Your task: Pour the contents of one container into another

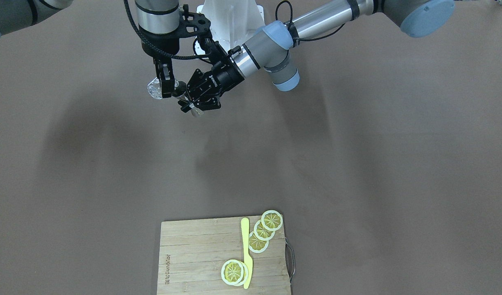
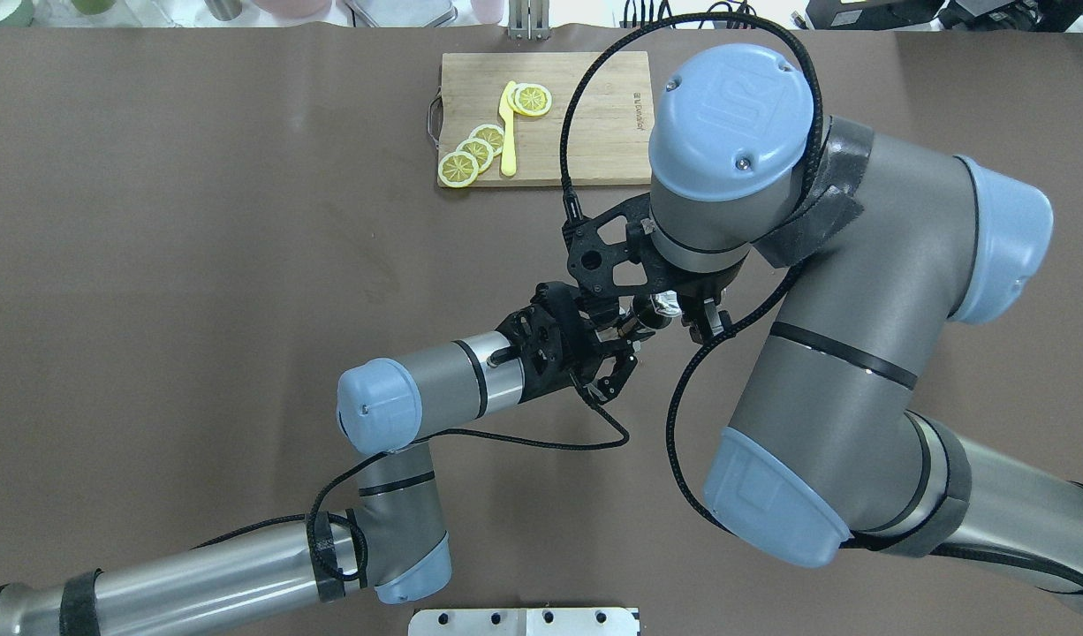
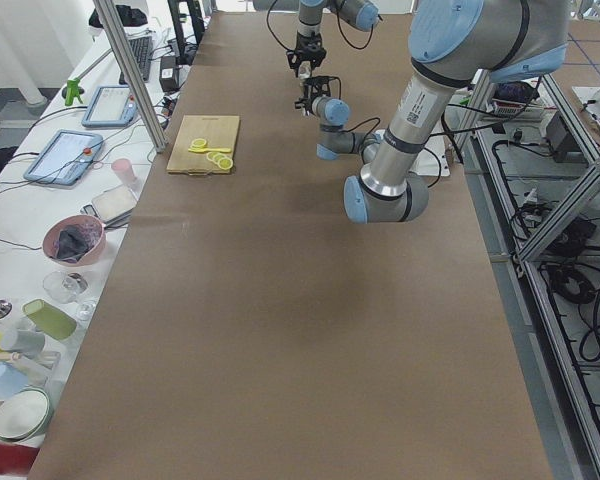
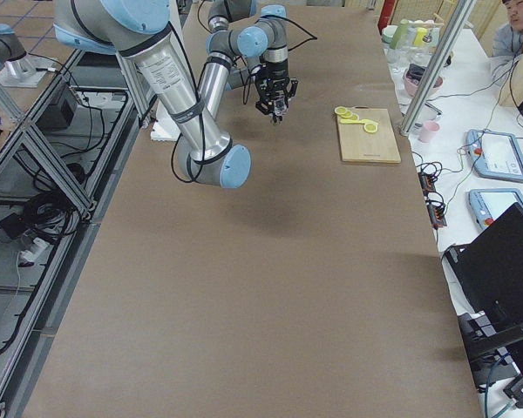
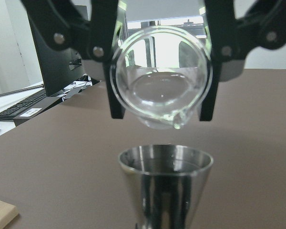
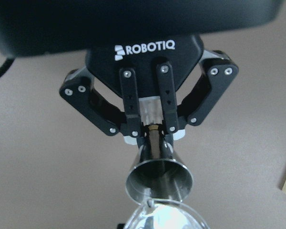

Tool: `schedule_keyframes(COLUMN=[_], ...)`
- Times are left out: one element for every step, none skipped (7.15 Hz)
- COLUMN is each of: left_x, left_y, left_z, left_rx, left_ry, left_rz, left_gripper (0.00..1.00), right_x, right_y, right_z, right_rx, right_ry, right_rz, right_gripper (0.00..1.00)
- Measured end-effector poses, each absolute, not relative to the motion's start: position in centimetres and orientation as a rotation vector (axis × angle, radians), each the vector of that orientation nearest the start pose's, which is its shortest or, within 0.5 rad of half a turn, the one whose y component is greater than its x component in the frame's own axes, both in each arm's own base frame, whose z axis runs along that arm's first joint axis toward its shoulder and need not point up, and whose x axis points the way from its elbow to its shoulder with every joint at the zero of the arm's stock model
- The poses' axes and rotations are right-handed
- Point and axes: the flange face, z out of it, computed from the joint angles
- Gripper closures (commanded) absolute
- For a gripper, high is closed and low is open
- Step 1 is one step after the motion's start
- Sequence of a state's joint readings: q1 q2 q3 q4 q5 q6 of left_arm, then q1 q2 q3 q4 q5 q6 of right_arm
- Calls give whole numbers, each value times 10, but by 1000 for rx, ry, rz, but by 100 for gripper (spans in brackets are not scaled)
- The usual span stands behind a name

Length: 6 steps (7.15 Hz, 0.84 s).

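— Where is your glass [image 5: 159, 76]?
— Your right gripper [image 5: 160, 116] is clamped on it. It is tipped on its side, lip just above the jigger's [image 5: 165, 191] open cone.
— And the jigger?
— Your left gripper [image 6: 154, 133] pinches its narrow waist, mouth up, above the table [image 1: 357, 164].

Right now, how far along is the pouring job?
Done: the right end effector grips the glass, and the left end effector grips the jigger at its waist. In hand: the glass is tipped, its lip above the jigger's mouth. Remaining: finishing the pour; whether liquid is in the jigger, I cannot tell.
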<state>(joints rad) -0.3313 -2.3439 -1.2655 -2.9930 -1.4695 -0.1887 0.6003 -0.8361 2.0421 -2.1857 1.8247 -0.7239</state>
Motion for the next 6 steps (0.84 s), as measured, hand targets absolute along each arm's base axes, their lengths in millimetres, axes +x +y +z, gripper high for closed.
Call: schedule_keyframes(left_x=[624, 624, 624, 624, 624, 624], left_y=[-366, -366, -366, -366, -366, -366], left_z=[164, 164, 164, 164, 164, 165], left_rx=[1509, 1509, 1509, 1509, 1509, 1509], left_ry=[1214, 1214, 1214, 1214, 1214, 1213], left_rz=[617, 617, 617, 616, 616, 617], left_gripper=[100, 100, 100, 100, 100, 100], right_x=[-399, -393, -384, -372, -356, -340], right_y=[-406, -407, -411, -419, -428, -437], right_z=[133, 131, 129, 128, 126, 124], right_rx=[632, 634, 638, 642, 649, 659], right_ry=[-391, -417, -443, -470, -504, -544], right_rz=[-1685, -1668, -1650, -1627, -1600, -1573], right_gripper=[100, 100, 100, 100, 100, 100])
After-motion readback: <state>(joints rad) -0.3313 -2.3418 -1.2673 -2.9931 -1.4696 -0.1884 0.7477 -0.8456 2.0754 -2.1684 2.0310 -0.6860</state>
